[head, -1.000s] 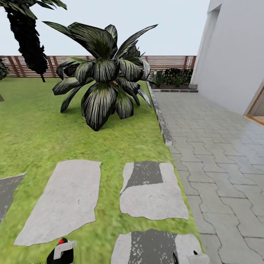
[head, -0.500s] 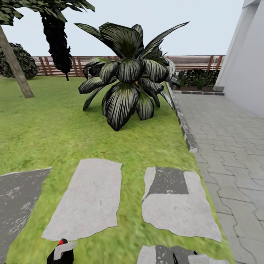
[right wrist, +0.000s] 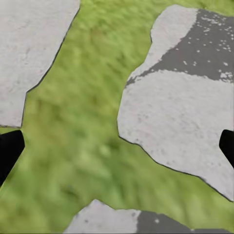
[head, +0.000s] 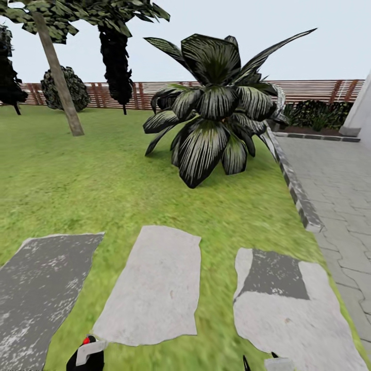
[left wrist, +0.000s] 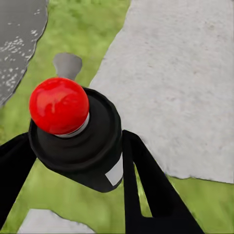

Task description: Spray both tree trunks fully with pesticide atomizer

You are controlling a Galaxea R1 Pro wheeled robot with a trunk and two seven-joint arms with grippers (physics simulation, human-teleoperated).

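My left gripper [left wrist: 73,141] is shut on the pesticide atomizer [left wrist: 80,141], a black bottle with a glossy red cap, with one black finger on each side of its body. In the head view the atomizer [head: 86,341] and the left gripper [head: 85,356] sit at the bottom edge, over grass beside a stepping stone. A tall tree with a bare, leaning grey-brown trunk [head: 61,85] stands far off at the back left of the lawn. My right gripper [right wrist: 118,146] is open and empty above grass and stone; it also shows at the bottom of the head view [head: 268,364].
Flat grey stepping stones [head: 154,288] lie in the lawn just ahead. A large broad-leaved plant [head: 214,118] stands ahead at centre. A black column-shaped conifer [head: 116,67] and a round bush [head: 67,87] stand before the slat fence [head: 309,90]. Grey paving [head: 340,185] with a stone kerb runs along the right.
The whole picture has shifted to the right, so the camera has turned left. The leaning tree trunk and more lawn have come into view; the white wall has nearly gone. Both grippers keep their places.
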